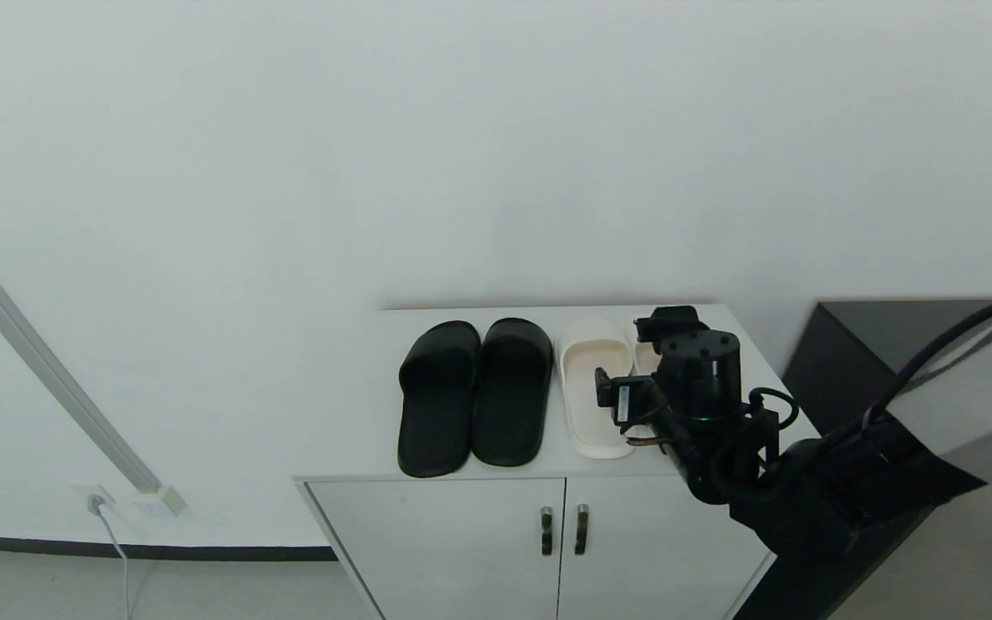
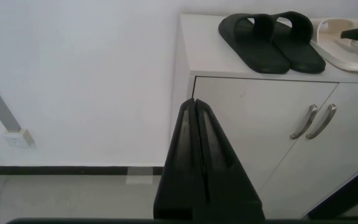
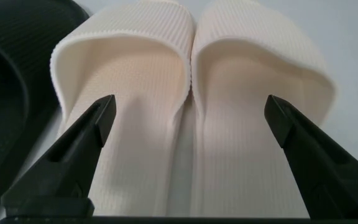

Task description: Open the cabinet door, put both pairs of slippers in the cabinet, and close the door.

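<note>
White two-door cabinet [image 1: 427, 551]: both doors shut, two vertical metal bar handles [image 1: 561, 530] at its centre seam. On the cabinet top are a pair of black rubber slide slippers [image 1: 474, 392] toward the left half and a pair of cream ribbed foam slide slippers [image 1: 591, 387] just beside them, toward the right edge. Both pairs lie w/ long axis front-to-back, straps at the wall end, heels at the cabinet's front edge.

R gripper [image 3: 190, 106] is above the cabinet's right half, over the cream pair, pointing from heel end toward straps. Jaws spread wide, one finger over each cream slipper, tips approx level w/ the strap openings. Only the pair's inner parts lie between them, not pinched. The opening runs across the pair's width, i.e. square to its long axis. Contact w/ foam: can't tell.

L gripper [image 2: 196, 106] has fingers pressed together and holds nothing. It's low, out in front of the cabinet's left front corner, slightly above top level, well apart from the handles.

Judgement: R arm is far nearer the cream pair, and closing would squeeze the two slippers together sideways. Doors aren't open yet; L arm, just above door height, looks freer for the handles.
</note>
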Controlling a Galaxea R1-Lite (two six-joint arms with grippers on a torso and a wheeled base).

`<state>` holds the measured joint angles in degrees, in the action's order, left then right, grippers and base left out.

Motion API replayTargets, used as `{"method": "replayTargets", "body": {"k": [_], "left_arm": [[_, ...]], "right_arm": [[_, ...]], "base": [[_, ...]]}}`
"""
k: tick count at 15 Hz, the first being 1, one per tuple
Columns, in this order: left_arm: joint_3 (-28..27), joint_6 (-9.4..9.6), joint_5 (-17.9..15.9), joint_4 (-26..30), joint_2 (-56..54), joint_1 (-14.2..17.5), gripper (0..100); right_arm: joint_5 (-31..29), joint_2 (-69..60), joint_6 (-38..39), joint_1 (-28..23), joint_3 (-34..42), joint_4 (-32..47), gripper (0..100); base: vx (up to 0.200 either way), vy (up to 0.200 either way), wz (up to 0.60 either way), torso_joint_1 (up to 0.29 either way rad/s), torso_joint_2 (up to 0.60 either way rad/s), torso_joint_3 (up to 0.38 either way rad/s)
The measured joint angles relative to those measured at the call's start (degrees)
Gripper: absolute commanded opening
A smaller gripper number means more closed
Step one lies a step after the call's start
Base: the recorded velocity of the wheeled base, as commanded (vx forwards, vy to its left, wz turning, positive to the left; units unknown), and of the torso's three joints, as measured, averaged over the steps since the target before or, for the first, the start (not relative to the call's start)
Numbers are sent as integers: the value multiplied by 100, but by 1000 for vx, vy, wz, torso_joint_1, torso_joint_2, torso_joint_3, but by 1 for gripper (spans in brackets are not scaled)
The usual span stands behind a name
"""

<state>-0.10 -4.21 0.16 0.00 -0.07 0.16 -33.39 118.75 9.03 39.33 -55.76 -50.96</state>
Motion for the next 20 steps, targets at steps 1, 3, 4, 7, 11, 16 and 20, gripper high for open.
{"method": "replayTargets", "body": {"k": [1, 3, 4, 7, 11, 16, 20], "left_arm": [[0, 0, 0, 0, 0, 0, 0], [0, 0, 0, 0, 0, 5, 0], [0, 0, 0, 0, 0, 2, 0], [0, -4, 0, 0, 0, -2, 0], [0, -9, 0, 0, 0, 0, 0], [0, -6, 0, 0, 0, -2, 0], [0, -6, 0, 0, 0, -2, 0]], "right_arm": [[49, 96, -11, -50, -129, 10, 100], [63, 283, -99, -102, -367, 21, 100], [68, 385, -143, -129, -521, 18, 100], [71, 672, -193, -223, -979, 130, 100], [71, 918, -193, -322, -1375, 271, 0], [63, 947, -274, -336, -1414, 254, 0], [90, 495, -581, -304, -1209, 251, 0]], "base": [[0, 0, 0, 0, 0, 0], [0, 0, 0, 0, 0, 0], [0, 0, 0, 0, 0, 0], [0, 0, 0, 0, 0, 0], [0, 0, 0, 0, 0, 0], [0, 0, 0, 0, 0, 0], [0, 0, 0, 0, 0, 0]]}}
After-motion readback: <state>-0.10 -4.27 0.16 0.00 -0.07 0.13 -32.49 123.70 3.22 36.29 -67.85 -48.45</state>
